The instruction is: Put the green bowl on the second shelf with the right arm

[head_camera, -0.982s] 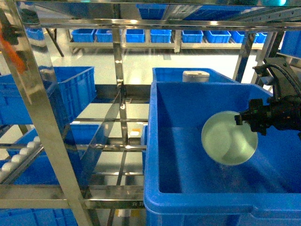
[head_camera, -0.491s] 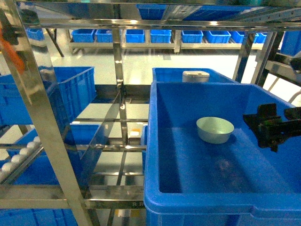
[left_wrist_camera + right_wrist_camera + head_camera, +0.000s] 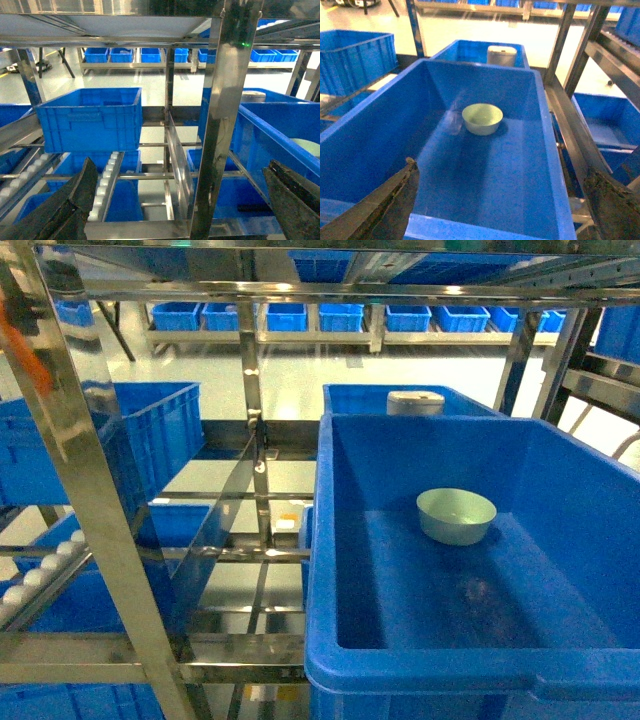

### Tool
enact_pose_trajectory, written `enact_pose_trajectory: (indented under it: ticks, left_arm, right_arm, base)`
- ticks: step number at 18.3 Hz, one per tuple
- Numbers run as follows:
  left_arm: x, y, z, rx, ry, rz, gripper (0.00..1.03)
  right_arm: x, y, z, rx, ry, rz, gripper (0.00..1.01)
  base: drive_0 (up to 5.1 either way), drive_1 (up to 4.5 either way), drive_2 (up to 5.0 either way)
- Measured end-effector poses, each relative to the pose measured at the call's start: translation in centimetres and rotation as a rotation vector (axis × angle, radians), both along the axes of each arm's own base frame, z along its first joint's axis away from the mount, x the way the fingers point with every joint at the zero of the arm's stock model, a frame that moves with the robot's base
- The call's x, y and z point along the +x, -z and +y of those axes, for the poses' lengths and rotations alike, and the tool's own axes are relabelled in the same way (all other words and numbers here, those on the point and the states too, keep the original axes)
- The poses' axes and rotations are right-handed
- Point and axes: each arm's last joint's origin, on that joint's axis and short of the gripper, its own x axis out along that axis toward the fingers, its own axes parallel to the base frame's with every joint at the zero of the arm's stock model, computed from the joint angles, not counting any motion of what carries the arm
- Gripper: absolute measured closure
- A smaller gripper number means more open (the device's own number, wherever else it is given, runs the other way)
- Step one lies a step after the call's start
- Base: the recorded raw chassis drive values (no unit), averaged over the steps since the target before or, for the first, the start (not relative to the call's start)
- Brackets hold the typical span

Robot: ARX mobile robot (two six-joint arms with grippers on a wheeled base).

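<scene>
The pale green bowl (image 3: 456,516) stands upright on the floor of the big blue crate (image 3: 450,676), toward its far right part. That crate rests on the steel second shelf (image 3: 240,645). Neither gripper shows in the head view. From the right wrist, the bowl (image 3: 482,118) sits well ahead of my right gripper (image 3: 501,167), which is open and empty above the crate's near rim (image 3: 485,234). The left wrist view shows my left gripper (image 3: 181,162) open and empty too, outside the rack by a steel post (image 3: 225,125).
A white cylindrical object (image 3: 416,401) sits in a second blue crate (image 3: 350,398) behind the big one. Steel uprights (image 3: 90,500) and a crossbar (image 3: 300,290) frame the shelf opening. More blue crates (image 3: 90,120) stand on roller rails (image 3: 107,180) to the left.
A second ago my right gripper held the tilted bowl over the crate. It let go, the bowl settled upright on the crate floor, and the gripper withdrew rightward out of the head view.
</scene>
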Motion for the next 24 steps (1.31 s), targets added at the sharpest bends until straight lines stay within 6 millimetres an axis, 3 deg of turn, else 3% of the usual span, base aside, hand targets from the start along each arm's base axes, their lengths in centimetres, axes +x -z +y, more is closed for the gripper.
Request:
enact_pose_trajectory:
  ticks: [5, 6, 9, 15, 23, 24]
  left_arm:
    - [0.0, 0.0, 0.0, 0.0, 0.0, 0.0, 0.05]
    - [0.0, 0.0, 0.0, 0.0, -0.001, 0.0, 0.05]
    - [0.0, 0.0, 0.0, 0.0, 0.001, 0.001, 0.05]
    - [0.0, 0.0, 0.0, 0.0, 0.0, 0.0, 0.05]
    - [0.0, 0.0, 0.0, 0.0, 0.0, 0.0, 0.05]
    - [0.0, 0.0, 0.0, 0.0, 0.001, 0.0, 0.05]
  right_arm:
    - [0.0, -0.6, -0.4, 0.015, 0.024, -0.027, 0.04]
    - [-0.3, -0.2, -0.1, -0.003, 0.114, -0.198, 0.17]
    - [-0.9, 0.6, 0.2, -0.003, 0.144, -0.252, 0.28]
    - [-1.6, 1.3, 0.7, 0.007, 0.164, -0.271, 0.56]
    - [-2.3, 2.2, 1.8, 0.009, 0.164, -0.266, 0.83]
    - [-2.5, 2.3, 2.1, 0.012, 0.142, -0.268, 0.91]
  base:
    - [0.0, 0.0, 0.0]
    - [0.0, 0.0, 0.0]
    - [0.0, 0.0, 0.0]
    - [0.0, 0.0, 0.0]
    - [0.0, 0.0, 0.0]
    - [0.0, 0.0, 0.0]
